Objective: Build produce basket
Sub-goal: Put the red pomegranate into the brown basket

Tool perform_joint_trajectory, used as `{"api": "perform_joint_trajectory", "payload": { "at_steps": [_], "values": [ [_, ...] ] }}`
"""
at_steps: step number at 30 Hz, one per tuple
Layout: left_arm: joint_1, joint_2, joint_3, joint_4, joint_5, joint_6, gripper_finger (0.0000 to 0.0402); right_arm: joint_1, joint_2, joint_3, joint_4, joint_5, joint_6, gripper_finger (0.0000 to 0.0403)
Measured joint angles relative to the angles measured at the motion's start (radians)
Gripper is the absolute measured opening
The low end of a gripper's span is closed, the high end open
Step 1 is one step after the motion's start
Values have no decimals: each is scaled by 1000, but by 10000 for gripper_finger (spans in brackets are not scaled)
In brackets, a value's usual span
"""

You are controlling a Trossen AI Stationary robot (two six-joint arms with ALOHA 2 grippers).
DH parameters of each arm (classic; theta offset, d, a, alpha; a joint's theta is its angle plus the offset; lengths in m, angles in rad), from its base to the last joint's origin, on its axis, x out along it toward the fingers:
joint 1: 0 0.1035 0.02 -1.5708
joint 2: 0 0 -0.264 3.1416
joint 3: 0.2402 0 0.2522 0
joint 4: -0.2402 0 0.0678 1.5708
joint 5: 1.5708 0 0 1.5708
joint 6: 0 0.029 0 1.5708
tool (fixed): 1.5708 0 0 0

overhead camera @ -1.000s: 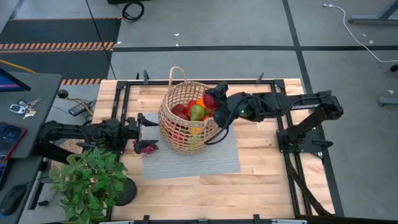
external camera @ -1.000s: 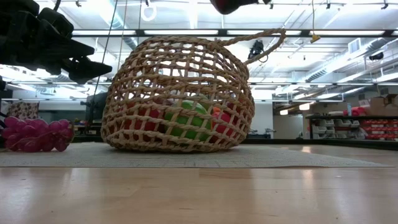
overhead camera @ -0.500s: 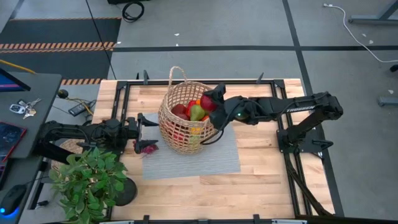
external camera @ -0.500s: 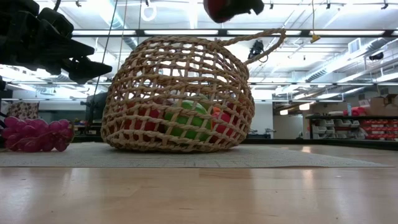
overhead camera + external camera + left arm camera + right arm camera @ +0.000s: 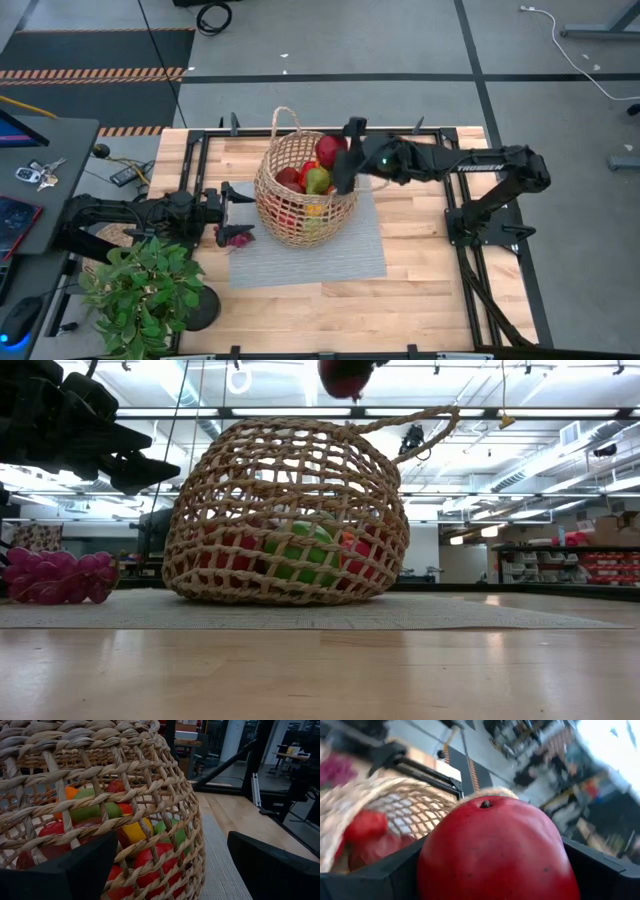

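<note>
a workshop with a grey floor and hazard-striped mats surrounds a pale wooden table [image 5: 420,290] framed in black rails; a grey mat [image 5: 330,255] lies near the table's middle, and the basket [image 5: 300,190] stands on the mat's far left part, already well stocked with produce [image 5: 312,180], reds, a green pear and yellow showing through the weave in the left wrist view; a bunch of purple grapes [image 5: 238,238] lies at the mat's left edge, just beside the basket, and a potted plant [image 5: 145,290] sits at the table's near left corner; the right gripper [image 5: 338,160] reaches from the right side of the table and hangs over the basket's far right rim, its jaws spread wide around a red apple [image 5: 492,852] which fills the space between them; the left gripper [image 5: 232,205] waits low at the basket's left side, jaws wide and holding nothing; the step in hand looks like the drop of this apple into the basket; the next move likely calls for bringing the apple lower over the pile, clear of the loop handle [image 5: 410,422], before the jaws let go, so it settles rather than bouncing out; the grapes would probably follow.
</note>
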State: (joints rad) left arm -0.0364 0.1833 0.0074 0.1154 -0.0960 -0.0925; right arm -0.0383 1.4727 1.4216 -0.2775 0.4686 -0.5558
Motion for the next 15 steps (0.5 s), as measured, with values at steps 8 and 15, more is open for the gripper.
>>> {"api": "perform_joint_trajectory", "payload": {
  "at_steps": [8, 15],
  "values": [
    [0, 0, 0, 0, 0, 0, 386, -117, 0, 0, -16, -163, 503, 374],
    [0, 0, 0, 0, 0, 0, 386, -197, 0, 0, 25, -448, 922, 374]
  ]
}}
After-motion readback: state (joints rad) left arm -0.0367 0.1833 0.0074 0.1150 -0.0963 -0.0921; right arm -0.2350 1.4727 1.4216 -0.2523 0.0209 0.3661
